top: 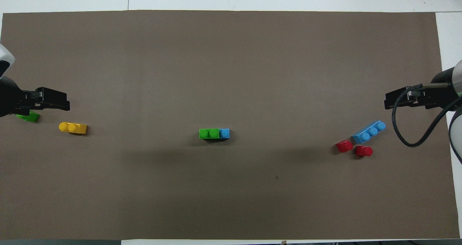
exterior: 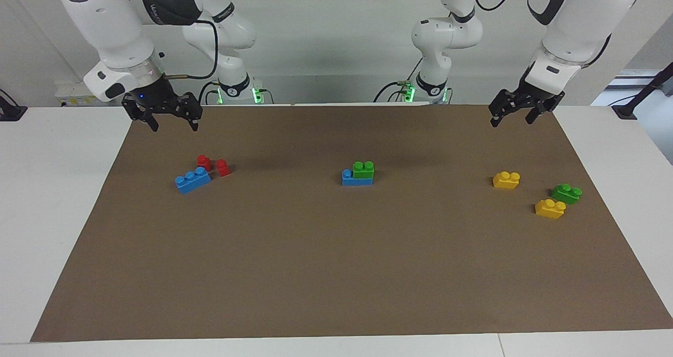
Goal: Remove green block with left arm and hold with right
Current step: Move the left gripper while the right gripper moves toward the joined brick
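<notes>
Green block [exterior: 364, 169] atop blue brick [exterior: 349, 177] mid-mat, nothing w/in reach; both end effectors [exterior: 512, 113] [exterior: 167, 116] wide, raised.

green block [exterior: 364, 169], blue brick [exterior: 349, 179], brown mat [exterior: 336, 262]

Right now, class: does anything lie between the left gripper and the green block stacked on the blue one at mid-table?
Nothing visible does. The left gripper hangs above the mat's edge; the green block sits on a blue block at mid-table, bare mat between. Three loose blocks lie nearby, farther from the robots, off that line.
</notes>
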`<state>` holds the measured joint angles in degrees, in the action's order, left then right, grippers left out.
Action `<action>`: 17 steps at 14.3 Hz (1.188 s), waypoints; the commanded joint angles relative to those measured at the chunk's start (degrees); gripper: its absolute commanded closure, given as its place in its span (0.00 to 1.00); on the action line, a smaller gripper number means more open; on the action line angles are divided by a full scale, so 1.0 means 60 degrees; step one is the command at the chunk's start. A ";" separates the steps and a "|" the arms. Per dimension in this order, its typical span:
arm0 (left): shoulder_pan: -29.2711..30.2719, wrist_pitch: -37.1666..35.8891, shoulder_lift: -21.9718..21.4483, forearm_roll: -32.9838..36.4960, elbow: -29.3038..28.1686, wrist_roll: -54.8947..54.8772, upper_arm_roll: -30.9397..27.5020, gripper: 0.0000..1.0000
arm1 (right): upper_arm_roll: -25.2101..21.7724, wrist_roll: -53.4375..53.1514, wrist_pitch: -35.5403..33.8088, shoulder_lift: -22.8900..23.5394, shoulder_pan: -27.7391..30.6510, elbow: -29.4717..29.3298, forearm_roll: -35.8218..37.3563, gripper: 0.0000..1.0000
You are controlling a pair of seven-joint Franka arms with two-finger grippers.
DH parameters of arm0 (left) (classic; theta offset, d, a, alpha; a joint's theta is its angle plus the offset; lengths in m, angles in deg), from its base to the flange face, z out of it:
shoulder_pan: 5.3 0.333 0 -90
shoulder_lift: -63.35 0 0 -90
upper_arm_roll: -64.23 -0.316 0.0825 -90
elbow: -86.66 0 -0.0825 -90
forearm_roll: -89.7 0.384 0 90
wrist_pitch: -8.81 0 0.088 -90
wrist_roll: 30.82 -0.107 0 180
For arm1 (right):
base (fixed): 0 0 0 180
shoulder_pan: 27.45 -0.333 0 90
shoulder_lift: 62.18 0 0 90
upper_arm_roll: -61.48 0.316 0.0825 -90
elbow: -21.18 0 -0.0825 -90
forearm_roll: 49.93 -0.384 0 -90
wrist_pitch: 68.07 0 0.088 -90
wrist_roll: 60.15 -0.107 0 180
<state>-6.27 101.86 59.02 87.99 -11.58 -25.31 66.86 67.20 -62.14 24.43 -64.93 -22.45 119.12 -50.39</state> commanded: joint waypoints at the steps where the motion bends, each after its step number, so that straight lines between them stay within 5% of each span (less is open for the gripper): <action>1: 0.0103 0.0094 0.0077 0.0154 0.0084 0.0005 0.0074 0.00 | 0.0130 0.0097 0.0024 0.0048 0.0147 -0.0078 0.0193 0.00; 9: 0.0103 0.0152 0.0077 0.0139 0.0069 0.0063 0.0074 0.00 | 0.0130 -0.0440 0.0857 -0.0069 0.0118 0.0229 0.0062 0.00; 14: 0.0060 0.0254 -0.0011 0.0139 -0.0179 0.0165 0.0074 0.00 | 0.0188 -0.5077 0.1517 0.0325 -0.0686 0.0361 -0.0448 0.00; 17: -0.0160 0.0707 -0.0230 0.0139 -0.0719 0.2119 0.0176 0.00 | 0.0188 -0.7689 0.1823 0.0823 -0.1067 0.0376 -0.1459 0.00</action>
<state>-6.37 103.10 59.06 87.99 -12.61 -20.30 67.26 68.25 -100.57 33.07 -61.74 -28.51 120.91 -55.90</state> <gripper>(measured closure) 0.000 0.000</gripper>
